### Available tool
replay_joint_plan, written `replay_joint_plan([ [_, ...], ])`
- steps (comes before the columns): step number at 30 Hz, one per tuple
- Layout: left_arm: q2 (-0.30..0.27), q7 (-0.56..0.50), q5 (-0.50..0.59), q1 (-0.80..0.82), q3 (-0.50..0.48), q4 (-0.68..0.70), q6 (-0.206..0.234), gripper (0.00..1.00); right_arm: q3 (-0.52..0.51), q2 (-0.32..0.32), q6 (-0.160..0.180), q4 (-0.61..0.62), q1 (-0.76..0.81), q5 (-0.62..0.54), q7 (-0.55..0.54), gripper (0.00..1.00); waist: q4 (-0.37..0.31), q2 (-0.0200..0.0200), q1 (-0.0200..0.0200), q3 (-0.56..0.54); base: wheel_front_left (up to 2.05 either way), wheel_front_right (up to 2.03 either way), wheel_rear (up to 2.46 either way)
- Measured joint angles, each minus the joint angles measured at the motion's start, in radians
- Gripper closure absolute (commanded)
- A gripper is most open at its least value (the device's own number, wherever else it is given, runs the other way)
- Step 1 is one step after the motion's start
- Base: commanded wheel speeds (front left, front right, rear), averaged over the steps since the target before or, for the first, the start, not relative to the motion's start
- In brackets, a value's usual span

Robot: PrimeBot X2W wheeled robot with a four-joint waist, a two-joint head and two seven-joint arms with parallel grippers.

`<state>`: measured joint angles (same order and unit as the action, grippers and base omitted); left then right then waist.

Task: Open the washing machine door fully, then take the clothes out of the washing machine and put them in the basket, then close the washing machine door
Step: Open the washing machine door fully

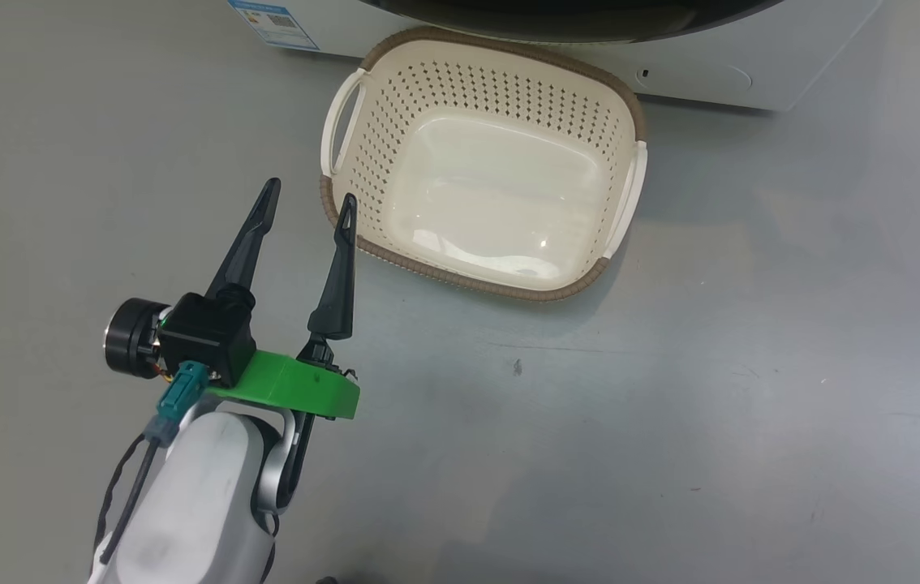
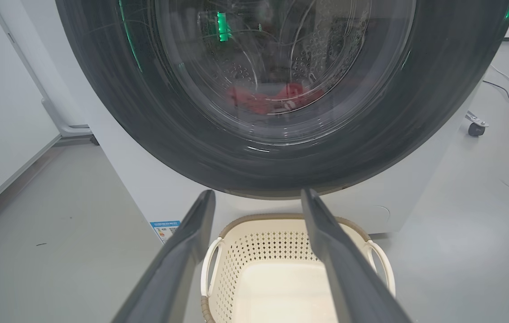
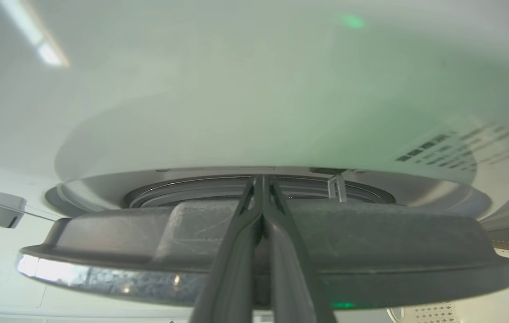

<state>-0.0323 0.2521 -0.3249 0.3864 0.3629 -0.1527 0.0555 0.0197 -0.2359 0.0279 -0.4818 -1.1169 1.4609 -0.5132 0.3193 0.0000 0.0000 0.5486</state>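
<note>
washing machine door (image 2: 281,172): cut off at top edge | clothes (image 2: 272,98): blurred behind glass | basket (image 2: 259,246): near end cut off

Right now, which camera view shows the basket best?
The head view: the whole basket is seen from above, rim, both handles and bare bottom. The left wrist view cuts off its near side; the right wrist view catches one corner.

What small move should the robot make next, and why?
Probably swing the washing machine door wider with the shut right claw. Its tips seem to reach past the door's rim into the gap before the washing machine. The red clothes lie inside behind the door, and the basket is empty.
</note>
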Motion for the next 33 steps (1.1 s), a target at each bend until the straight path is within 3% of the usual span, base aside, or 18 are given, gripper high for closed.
replay_joint_plan([
  [20, 0.002, 0.000, -0.011, 0.004, 0.000, -0.014, 0.002, 0.00, 0.005, -0.011, -0.029, -0.102, -0.011, 0.107, -0.178, 1.00, -0.010, 0.0000, 0.0000, -0.029, 0.00, 0.00, 0.00],
  [33, 0.003, 0.000, -0.010, 0.001, 0.000, -0.040, 0.010, 0.00, 0.052, 0.025, -0.073, -0.145, 0.068, 0.141, -0.293, 1.00, -0.033, 0.0000, 0.0000, -0.083, 0.00, 0.00, 0.00],
])
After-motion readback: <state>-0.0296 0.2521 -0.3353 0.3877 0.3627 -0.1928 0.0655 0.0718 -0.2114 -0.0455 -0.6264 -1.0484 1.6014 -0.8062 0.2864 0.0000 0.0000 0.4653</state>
